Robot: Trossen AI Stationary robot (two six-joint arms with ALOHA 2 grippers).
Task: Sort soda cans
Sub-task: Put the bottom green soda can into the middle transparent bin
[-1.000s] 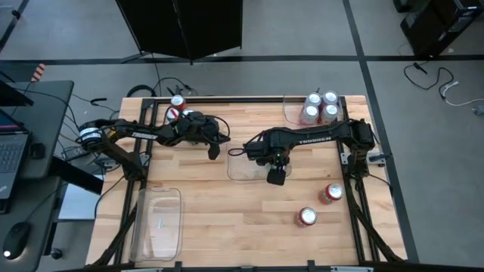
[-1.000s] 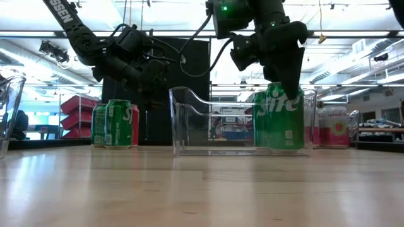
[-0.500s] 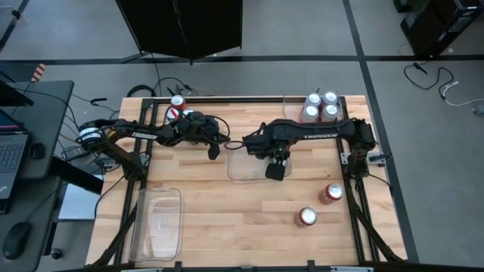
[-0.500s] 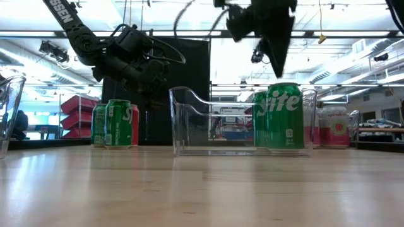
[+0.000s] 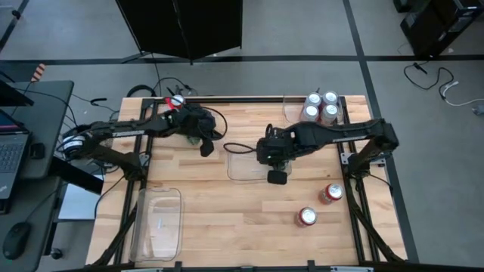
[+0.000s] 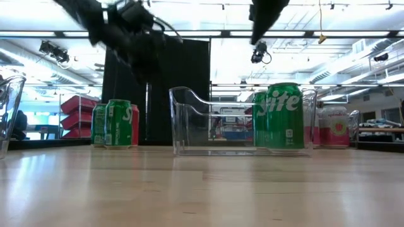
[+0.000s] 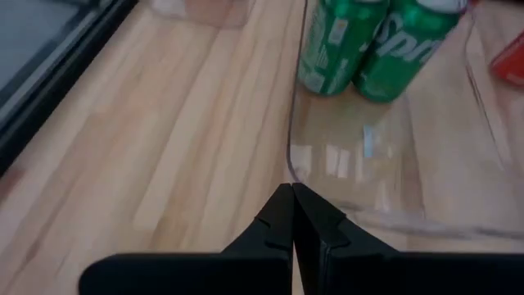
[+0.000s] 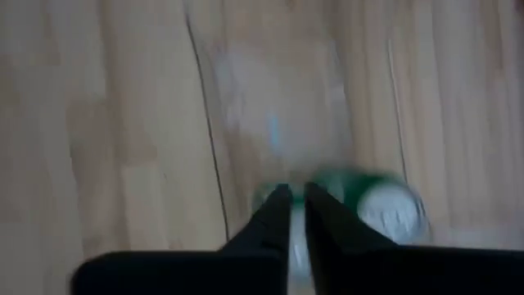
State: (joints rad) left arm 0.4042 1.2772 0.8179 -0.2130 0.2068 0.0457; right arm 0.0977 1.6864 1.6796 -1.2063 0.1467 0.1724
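Two green soda cans (image 7: 336, 41) (image 7: 405, 49) stand upright on their bases at one end of the clear middle bin (image 5: 242, 168); in the low view the nearer one (image 6: 284, 116) hides most of the other. My right gripper (image 6: 264, 25) hangs shut high above them and touches nothing; its wrist view shows a green can's silver top (image 8: 385, 209) below the fingers. My left gripper (image 5: 206, 145) is shut and raised left of the bin, also touching nothing. Two more green cans (image 6: 117, 123) stand at the table's far left.
Pink cans (image 5: 319, 108) fill a clear bin at the far right. Two red cans (image 5: 330, 193) (image 5: 306, 217) stand loose near the right front. A red can (image 5: 176, 101) stands at the far left. Another clear bin (image 5: 157, 223) lies at the near left.
My right gripper, with its fingers astride the green can's top a second ago, has let go and gone straight up; its fingers now stand together. The can stays upright in the middle bin. My left gripper has risen and drawn back slightly toward the table's left.
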